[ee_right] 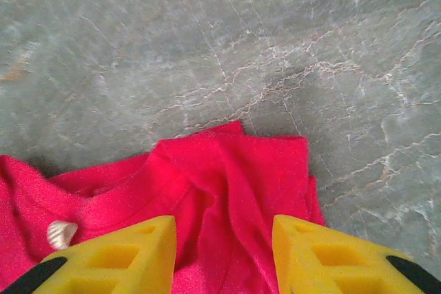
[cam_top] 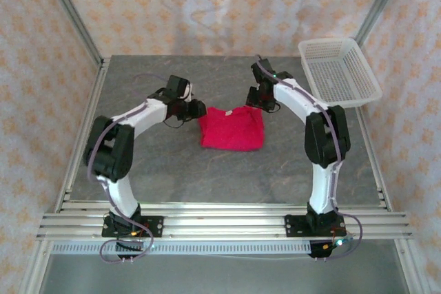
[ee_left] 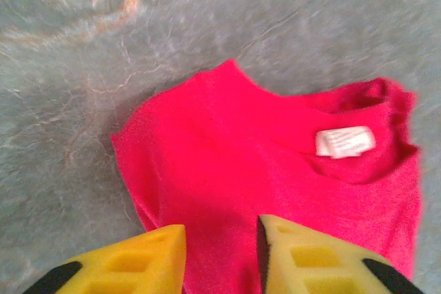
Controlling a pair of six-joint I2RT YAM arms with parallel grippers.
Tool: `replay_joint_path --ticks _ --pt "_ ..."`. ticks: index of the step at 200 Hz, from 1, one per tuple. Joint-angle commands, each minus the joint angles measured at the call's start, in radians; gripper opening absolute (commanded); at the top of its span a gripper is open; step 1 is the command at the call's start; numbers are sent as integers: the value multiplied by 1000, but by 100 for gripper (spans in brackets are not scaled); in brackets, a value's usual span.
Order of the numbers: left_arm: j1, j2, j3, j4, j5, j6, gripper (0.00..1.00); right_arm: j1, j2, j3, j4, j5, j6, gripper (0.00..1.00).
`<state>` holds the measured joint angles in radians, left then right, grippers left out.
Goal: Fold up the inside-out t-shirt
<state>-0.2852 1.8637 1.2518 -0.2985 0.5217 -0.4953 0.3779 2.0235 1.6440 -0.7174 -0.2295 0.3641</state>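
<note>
The bright red t-shirt (cam_top: 231, 129) lies folded into a compact block in the middle of the grey table. Its small pale tag (ee_left: 344, 142) shows at the neck, and the tag (ee_right: 60, 233) is also at the lower left of the right wrist view. My left gripper (cam_top: 198, 109) hovers at the shirt's upper left corner, open, with red cloth (ee_left: 227, 170) below the gap between its yellow fingers (ee_left: 138, 263). My right gripper (cam_top: 259, 100) hangs over the upper right corner, open above the bunched folds (ee_right: 234, 177); nothing sits between its fingers (ee_right: 331, 259).
A white plastic basket (cam_top: 339, 71) stands at the back right corner of the table. Patterned fabric walls and metal posts enclose the table (cam_top: 138, 163). An aluminium rail (cam_top: 220, 222) with both arm bases runs along the near edge.
</note>
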Motion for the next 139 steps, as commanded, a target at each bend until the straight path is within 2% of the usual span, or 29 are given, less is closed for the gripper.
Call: replay_joint_path --ticks 1,17,33,49,66,99,139 --pt "7 76 77 12 38 6 27 -4 69 45 23 -3 -11 41" --pt "8 126 119 4 47 12 22 -4 113 76 9 -7 -11 41" --pt "8 147 138 1 60 16 12 -3 139 76 13 -13 -11 38" --pt "8 142 145 -11 47 29 0 -4 140 68 18 -12 -10 21" --pt "8 120 162 -45 16 66 0 -4 114 57 16 -3 -8 4" --pt "17 37 154 -80 -64 144 0 -4 3 33 5 20 -5 2" --pt "37 -59 74 -32 -94 164 0 -3 -106 -24 35 20 22 2"
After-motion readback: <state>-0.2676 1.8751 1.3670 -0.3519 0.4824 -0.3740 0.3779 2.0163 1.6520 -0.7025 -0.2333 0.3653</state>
